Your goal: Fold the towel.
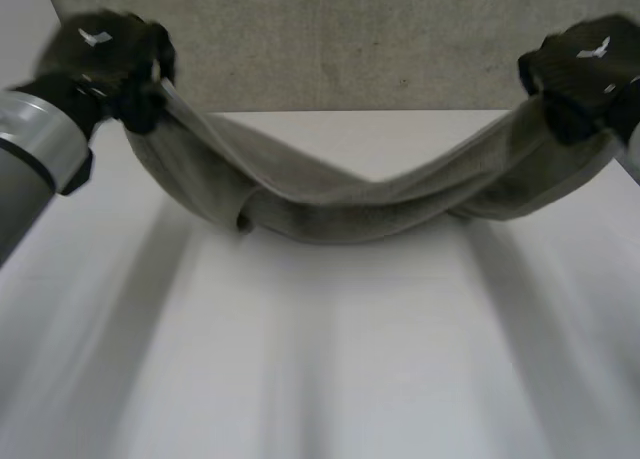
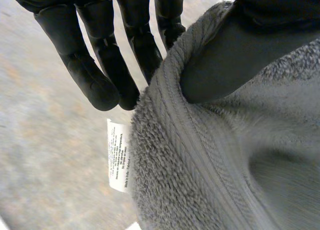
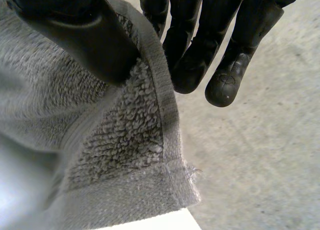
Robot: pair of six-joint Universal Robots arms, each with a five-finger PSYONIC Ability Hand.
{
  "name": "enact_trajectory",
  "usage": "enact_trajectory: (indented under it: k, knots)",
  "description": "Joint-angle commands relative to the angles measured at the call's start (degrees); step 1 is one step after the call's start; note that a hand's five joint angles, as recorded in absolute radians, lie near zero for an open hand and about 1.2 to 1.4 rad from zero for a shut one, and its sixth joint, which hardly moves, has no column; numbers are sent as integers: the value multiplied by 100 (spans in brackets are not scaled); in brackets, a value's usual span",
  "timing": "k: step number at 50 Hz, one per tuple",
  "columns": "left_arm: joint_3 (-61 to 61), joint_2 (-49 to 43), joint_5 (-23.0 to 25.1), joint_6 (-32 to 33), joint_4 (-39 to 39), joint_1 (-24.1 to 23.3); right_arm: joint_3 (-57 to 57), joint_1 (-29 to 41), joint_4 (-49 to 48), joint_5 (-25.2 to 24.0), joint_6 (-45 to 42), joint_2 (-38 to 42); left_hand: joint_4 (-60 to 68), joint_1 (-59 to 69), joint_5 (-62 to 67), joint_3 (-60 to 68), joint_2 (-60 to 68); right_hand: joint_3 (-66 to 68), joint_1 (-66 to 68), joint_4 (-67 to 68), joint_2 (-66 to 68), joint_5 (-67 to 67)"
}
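**Towel point(image 1: 340, 204) slung between both hands above the bench point(image 1: 330, 359)**

Raised over the far part of the white bench, the grey towel hangs like a hammock, bunched along its length. Its sagging middle is the lowest part, and I cannot tell whether it brushes the bench top. The left hand point(image 1: 110, 64) holds one end and the right hand point(image 1: 585, 74) the other, well apart and at about the same height.

In the left wrist view the thumb presses onto the hemmed edge, pinching the cloth against the hand. The fingers point(image 2: 95, 74) reach straight and close together just past that edge. A white care label point(image 2: 118, 155) hangs from the hem beneath the fingertips. The right wrist view shows the matching hold: the thumb is clamped on a corner of the towel, with the fingers straight behind the hem.

The step in hand looks like the lift and stretch that comes before a fold, and no fold is laid yet. The next move probably calls for both pinches to hold firm. The hands would need to travel level and together, with enough tension to spread the bunched cloth before it goes down flat. A slack or uneven lowering could leave it creased.
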Motion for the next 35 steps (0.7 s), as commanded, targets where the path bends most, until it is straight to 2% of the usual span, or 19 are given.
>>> enact_trajectory:
  k: [1,6,12,14,16,17,19,20,22,23,24,25,27,28,30,31,33,35]
  knots:
    - [-205,427,-315,-371,147,44,-800,-147,941,-20,-38,-122,-731,-193,-1479,-851,-608,277,356,307,290,318]
    - [-240,295,-447,-380,138,9,-1090,-234,1284,-55,-99,379,-731,-193,-1479,-851,-608,277,356,307,290,318]
    - [-12,-759,-605,-354,164,-18,-1538,-50,1258,68,-354,1329,-731,-193,-1479,-851,-608,277,356,307,290,318]
    - [452,-1406,-719,-336,164,-35,-1705,-15,1240,50,-433,1610,-731,-193,-1479,-851,-608,277,356,307,290,318]
    - [750,-1767,-754,-319,164,-35,-2116,29,1066,120,-573,2187,-731,-193,-1479,-851,-608,277,356,307,290,318]
    - [753,-1770,-755,-318,164,-35,-2118,29,1064,121,-574,2190,-731,-193,-1479,-851,-608,277,356,307,290,318]
    - [1479,-2365,-772,-222,173,-53,-2538,125,488,243,-670,2662,-731,-193,-1479,-851,-608,277,356,307,290,318]
    - [1483,-2368,-772,-222,173,-53,-2540,126,484,244,-670,2665,-731,-193,-1479,-851,-608,277,356,307,290,318]
    - [2235,-2727,-746,-143,277,-44,-2838,222,-608,488,-705,2884,-731,-193,-1479,-851,-608,277,356,307,290,318]
    - [2238,-2728,-746,-143,278,-44,-2839,223,-614,490,-705,2884,-731,-193,-1479,-851,-608,277,356,307,290,318]
    - [2543,-2780,-746,-177,487,-35,-2856,231,-1363,646,-679,2867,-731,-193,-1479,-851,-608,277,356,307,290,318]
    - [2546,-2781,-746,-178,489,-35,-2857,231,-1370,648,-679,2867,-731,-193,-1479,-851,-608,277,356,307,290,318]
    - [2870,-2737,-737,-309,1189,-18,-2691,266,-2884,815,-653,2727,-731,-193,-1479,-851,-608,277,356,307,290,318]
    - [2871,-2737,-737,-310,1192,-18,-2690,267,-2891,815,-653,2726,-731,-193,-1479,-851,-608,277,356,307,290,318]
    - [2871,-2431,-719,-668,1866,17,-2314,249,-3924,763,-565,2350,-731,-193,-1479,-851,-608,277,356,307,290,318]
    - [2871,-2429,-720,-670,1869,18,-2312,249,-3928,762,-565,2348,-731,-193,-1479,-851,-608,277,356,307,290,318]
    - [2828,-2097,-702,-1308,2036,70,-2058,240,-4060,596,-294,1998,-731,-193,-1479,-851,-608,277,356,307,290,318]
    - [2644,-1955,-536,-1819,1879,236,-1934,214,-3676,394,-13,1918,-731,-193,-1479,-851,-608,277,356,307,290,318]
